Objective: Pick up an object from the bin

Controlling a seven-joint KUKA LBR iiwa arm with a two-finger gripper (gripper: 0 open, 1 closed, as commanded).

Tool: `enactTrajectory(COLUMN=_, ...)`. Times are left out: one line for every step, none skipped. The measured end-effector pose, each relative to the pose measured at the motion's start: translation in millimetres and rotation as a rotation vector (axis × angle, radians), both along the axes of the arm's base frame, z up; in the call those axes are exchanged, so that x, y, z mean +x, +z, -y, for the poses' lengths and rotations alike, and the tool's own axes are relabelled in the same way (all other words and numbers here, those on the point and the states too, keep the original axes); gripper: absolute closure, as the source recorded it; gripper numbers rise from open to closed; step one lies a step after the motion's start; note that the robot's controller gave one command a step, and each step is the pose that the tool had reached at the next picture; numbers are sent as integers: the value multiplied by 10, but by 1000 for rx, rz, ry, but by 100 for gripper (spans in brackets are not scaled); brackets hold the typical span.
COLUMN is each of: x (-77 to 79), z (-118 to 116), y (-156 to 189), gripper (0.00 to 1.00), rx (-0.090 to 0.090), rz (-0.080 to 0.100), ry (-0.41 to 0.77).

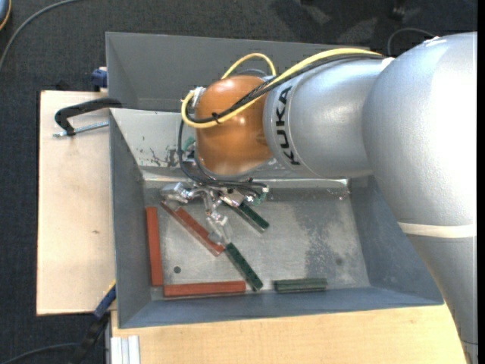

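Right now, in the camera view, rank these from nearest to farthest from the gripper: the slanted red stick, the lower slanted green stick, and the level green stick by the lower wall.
1. Slanted red stick, right at the gripper, left of centre.
2. Lower slanted green stick, mid-floor, below the gripper in view.
3. Level green stick, by the lower wall, to the right.

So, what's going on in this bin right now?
A KUKA arm reaches in from the right; its gripper hangs low over the bin's back part, just above a slanted red bar. A dark green bar lies close beside it. Other red and green bars lie along the left and front. Nothing looks lifted yet.
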State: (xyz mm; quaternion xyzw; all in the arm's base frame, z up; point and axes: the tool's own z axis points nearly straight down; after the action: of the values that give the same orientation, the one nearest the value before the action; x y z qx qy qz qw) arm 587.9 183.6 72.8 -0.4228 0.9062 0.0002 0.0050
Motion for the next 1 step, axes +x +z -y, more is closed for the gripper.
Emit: enactTrajectory(x=162, z=-46, y=124, gripper=0, rx=0, rz=-1, ry=-17)
